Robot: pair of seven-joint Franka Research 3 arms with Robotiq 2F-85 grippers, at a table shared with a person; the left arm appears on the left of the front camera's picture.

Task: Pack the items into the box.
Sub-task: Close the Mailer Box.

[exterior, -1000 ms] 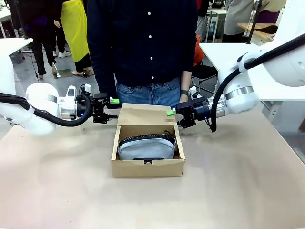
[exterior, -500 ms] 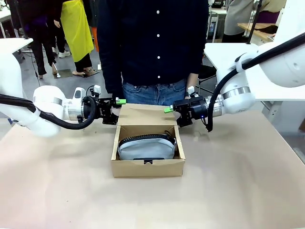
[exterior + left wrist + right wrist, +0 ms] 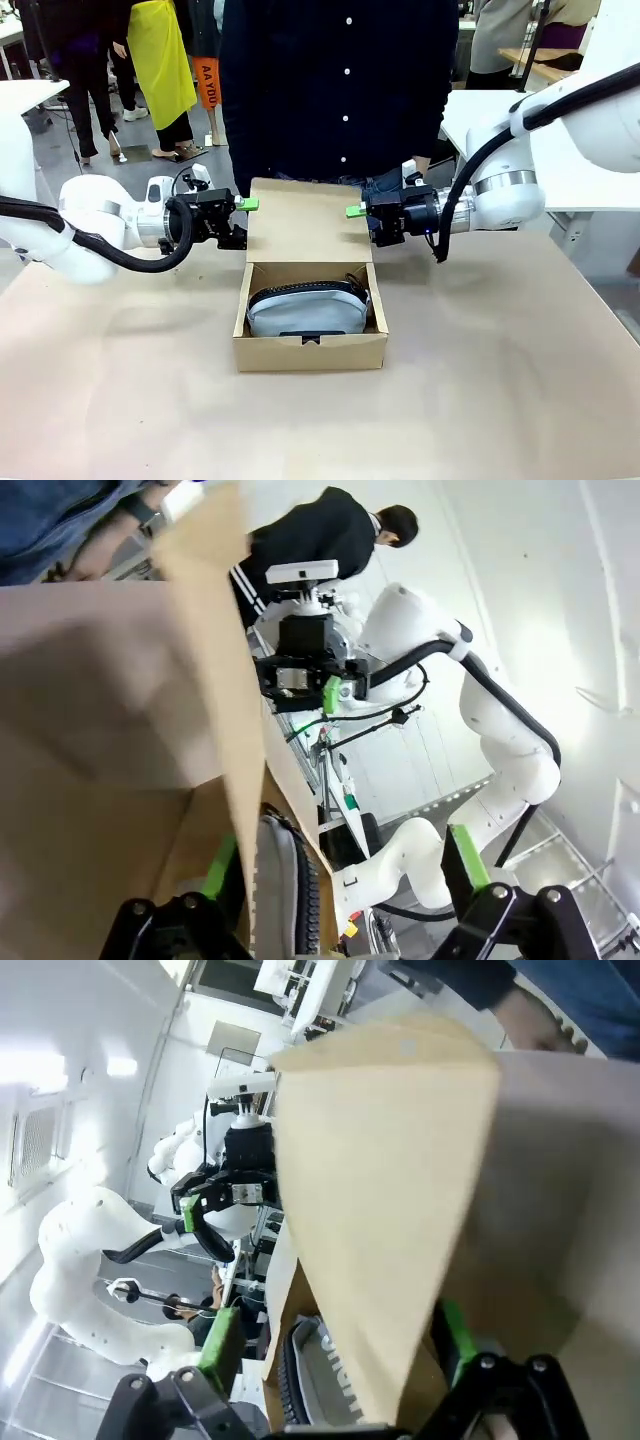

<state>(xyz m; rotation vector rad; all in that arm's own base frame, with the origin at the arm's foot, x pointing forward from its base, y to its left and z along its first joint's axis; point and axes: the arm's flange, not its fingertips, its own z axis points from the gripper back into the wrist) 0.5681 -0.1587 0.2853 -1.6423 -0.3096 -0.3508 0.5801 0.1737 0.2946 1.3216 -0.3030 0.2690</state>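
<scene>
On the brown table (image 3: 500, 380) the box (image 3: 310, 345) sits at centre with the pouch (image 3: 307, 306) inside, its flap (image 3: 305, 220) upright at 12 o'clock between the left gripper (image 3: 243, 212) at 9 and the right gripper (image 3: 357, 218) at 3, both spread around its edges.

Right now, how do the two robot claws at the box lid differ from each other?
The left gripper reaches in from the left to the lid edge on that side; the right gripper reaches in from the right to the opposite edge. The left gripper's green pad sits slightly higher than the right gripper's. Both are open, straddling the raised lid of the box.
</scene>
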